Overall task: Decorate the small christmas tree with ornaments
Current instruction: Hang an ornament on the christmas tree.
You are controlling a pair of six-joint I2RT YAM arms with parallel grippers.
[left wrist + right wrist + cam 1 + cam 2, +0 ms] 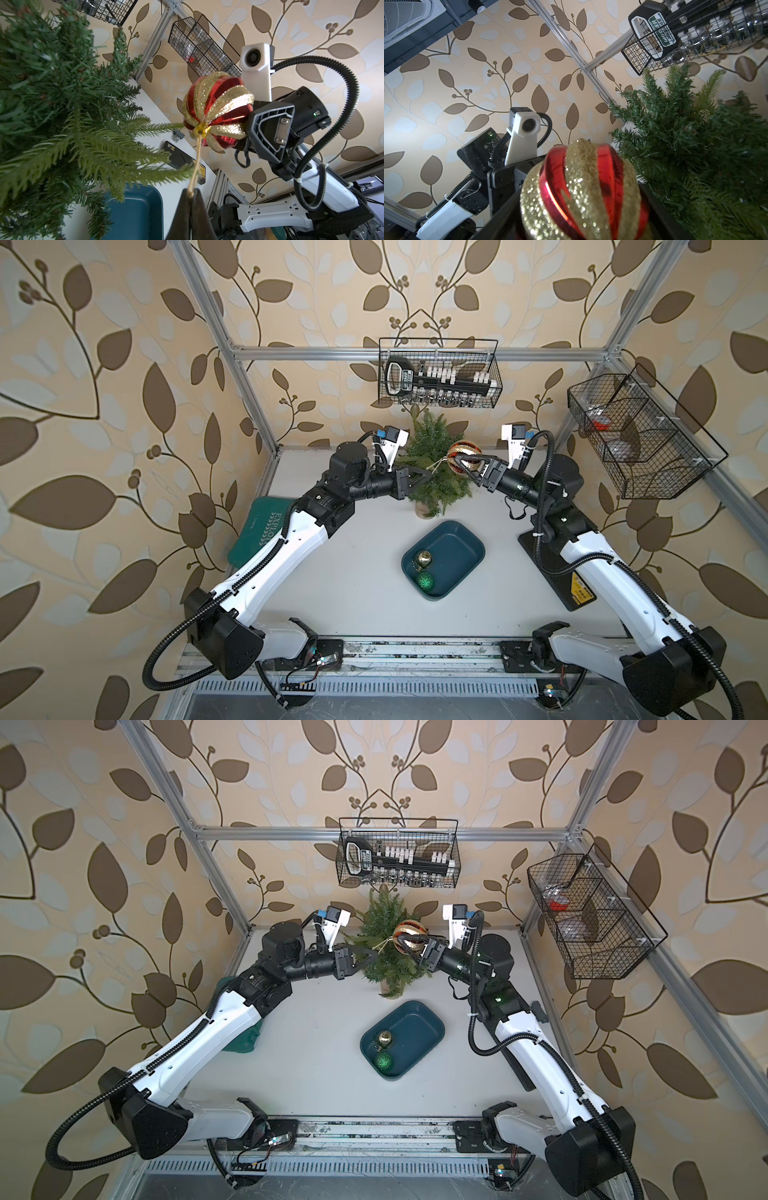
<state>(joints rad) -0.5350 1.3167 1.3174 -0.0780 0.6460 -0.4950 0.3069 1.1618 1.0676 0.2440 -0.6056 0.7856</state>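
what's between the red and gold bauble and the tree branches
Nothing visible. The red-and-gold bauble, held by the right gripper, sits just off branch tips of the small christmas tree, its gold loop pinched by the left gripper.

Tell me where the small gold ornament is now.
In both top views the small gold ornament lies in the blue tray, left part, beside the green glitter ornament.

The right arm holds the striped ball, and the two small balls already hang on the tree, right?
No: the gold ball and green ball lie in the blue tray, as both top views show. The striped ball is held as said.
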